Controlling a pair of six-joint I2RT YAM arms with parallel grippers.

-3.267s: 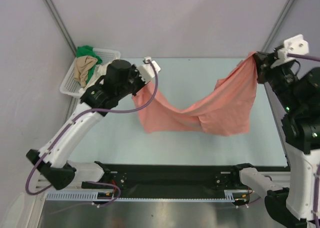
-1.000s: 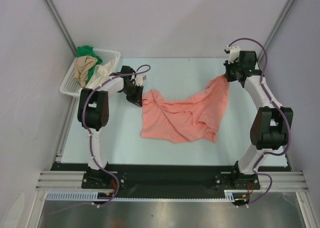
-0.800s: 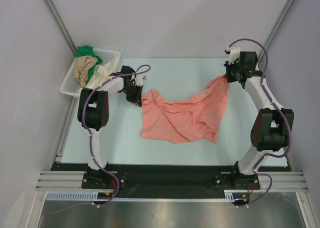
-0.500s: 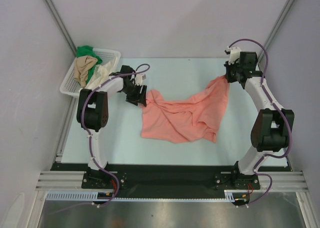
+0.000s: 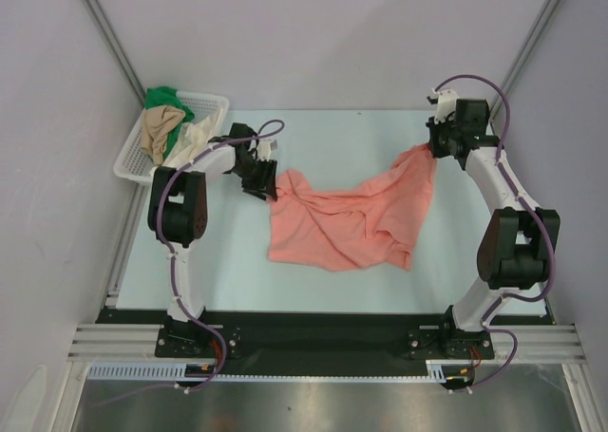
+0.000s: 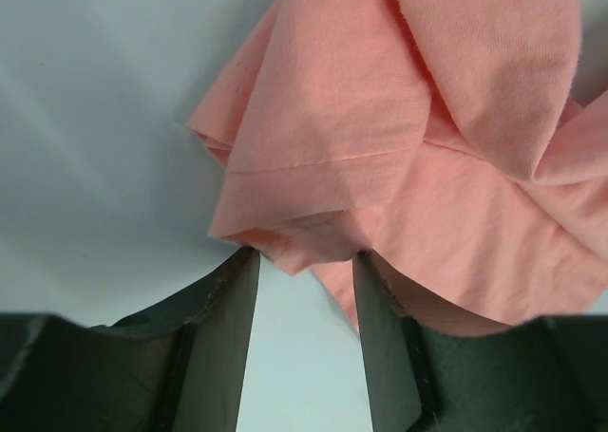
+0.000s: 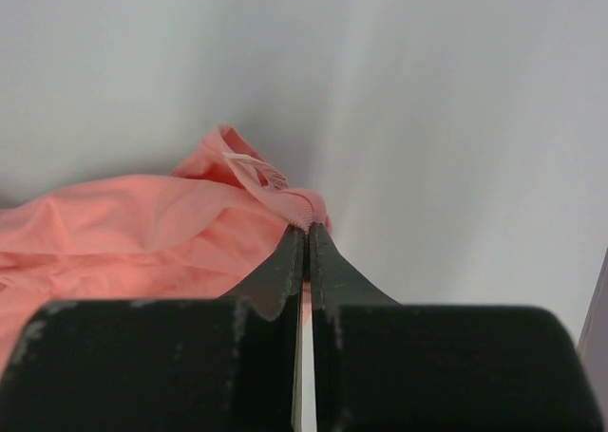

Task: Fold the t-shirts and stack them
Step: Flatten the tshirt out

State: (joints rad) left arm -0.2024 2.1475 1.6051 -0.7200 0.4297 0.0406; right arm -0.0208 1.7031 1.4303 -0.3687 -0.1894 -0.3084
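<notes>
the crumpled salmon-pink cloth t-shirt [image 5: 342, 218] lies on the pale table [image 5: 342, 138], one corner pinched in the closed right gripper [image 7: 306, 228]. the left gripper [image 6: 304, 256] is parted at the bunched hem, gripping nothing; closing here could grab several layers and skew the fold.

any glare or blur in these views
Top external: even light, sharp, glare only on the metal plate at the near edge. Left wrist: salmon-pink t-shirt crisp down to its hem stitching, jaws dark and softer. Right wrist: shirt edge in focus, jaws nearly black, a soft shadow across the table.
</notes>
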